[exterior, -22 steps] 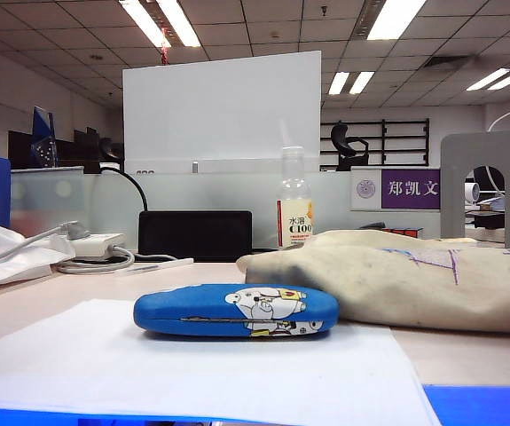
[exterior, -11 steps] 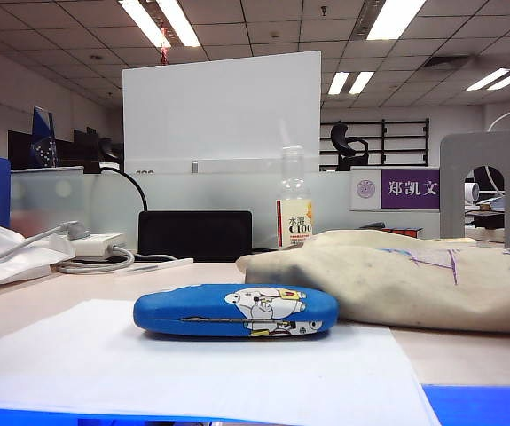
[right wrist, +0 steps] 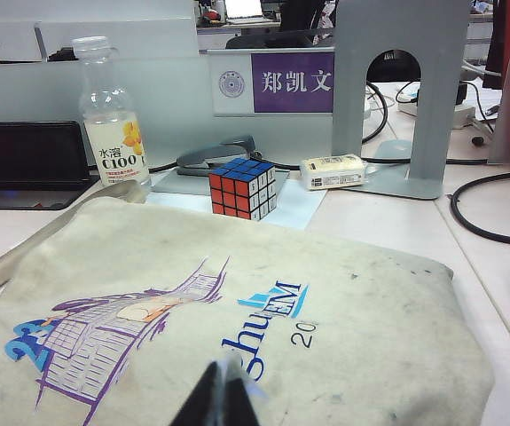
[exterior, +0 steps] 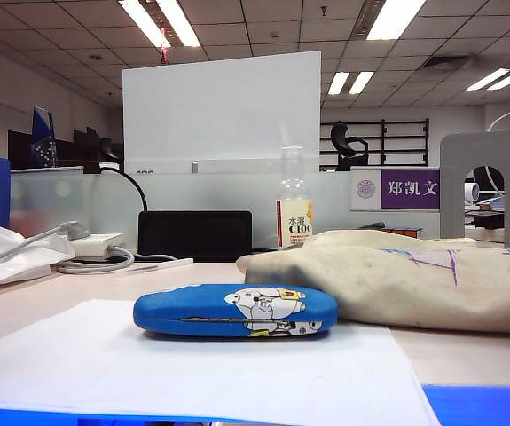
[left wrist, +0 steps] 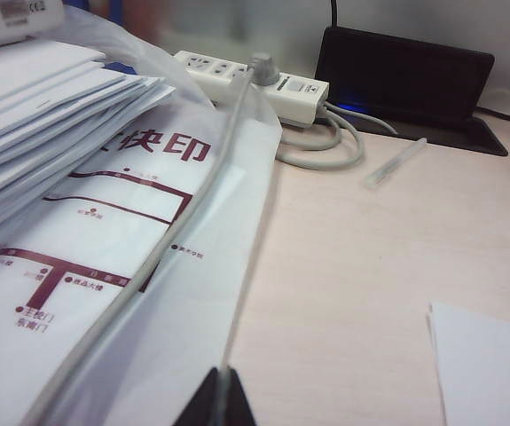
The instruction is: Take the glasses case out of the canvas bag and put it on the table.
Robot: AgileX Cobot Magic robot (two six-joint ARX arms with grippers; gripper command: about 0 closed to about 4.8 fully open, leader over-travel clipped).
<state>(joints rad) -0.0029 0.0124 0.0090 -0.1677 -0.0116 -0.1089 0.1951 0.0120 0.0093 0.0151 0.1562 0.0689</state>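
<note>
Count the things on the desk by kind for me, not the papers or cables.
glasses case: 1
canvas bag: 1
drink bottle: 1
Rubik's cube: 1
stapler: 1
power strip: 1
black box: 1
small white box: 1
pen: 1
grey bookend: 1
Total: at least 10

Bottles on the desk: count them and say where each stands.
1: a clear C100 bottle stands upright behind the canvas bag, beside the black box. Others may be hidden.

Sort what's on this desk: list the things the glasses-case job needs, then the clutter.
Job:
glasses case, lying on white paper
canvas bag
table
left end effector, shut
right end effector, shut, over the bag

Clutter:
Rubik's cube
drink bottle
stapler
power strip
pen
</note>
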